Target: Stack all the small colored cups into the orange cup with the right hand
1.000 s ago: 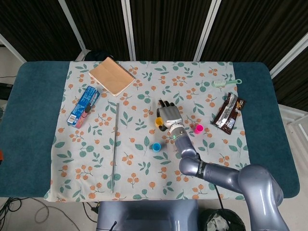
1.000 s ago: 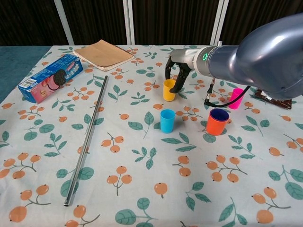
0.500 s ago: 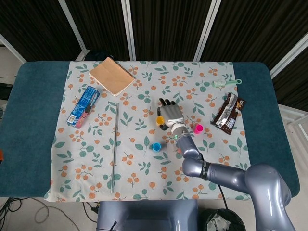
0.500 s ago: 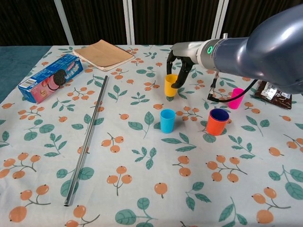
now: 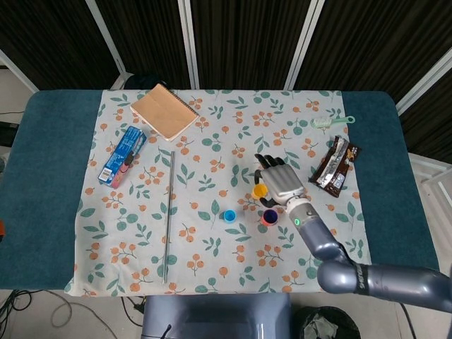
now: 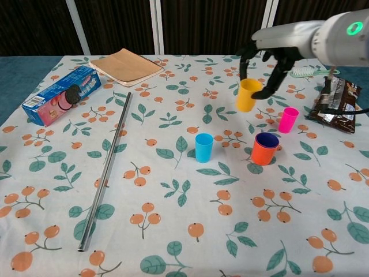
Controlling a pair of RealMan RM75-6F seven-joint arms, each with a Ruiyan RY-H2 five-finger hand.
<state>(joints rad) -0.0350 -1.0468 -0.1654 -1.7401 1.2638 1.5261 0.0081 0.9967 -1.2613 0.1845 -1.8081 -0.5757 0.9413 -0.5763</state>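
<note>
The right hand (image 6: 266, 68) grips a small yellow cup (image 6: 249, 95), upright, raised off the desk behind the orange cup (image 6: 265, 148), which has a dark blue inside and stands between blue cup (image 6: 204, 146) and pink cup (image 6: 287, 120).

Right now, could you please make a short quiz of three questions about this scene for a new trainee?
1. True or false: the right robot hand holds the yellow cup above the tablecloth.
2. Which cup stands nearest the orange cup: A) the blue cup, B) the pink cup?
3. Fill in: the inside of the orange cup looks dark ____.

Key: 1 true; 2 B; 3 blue.
</note>
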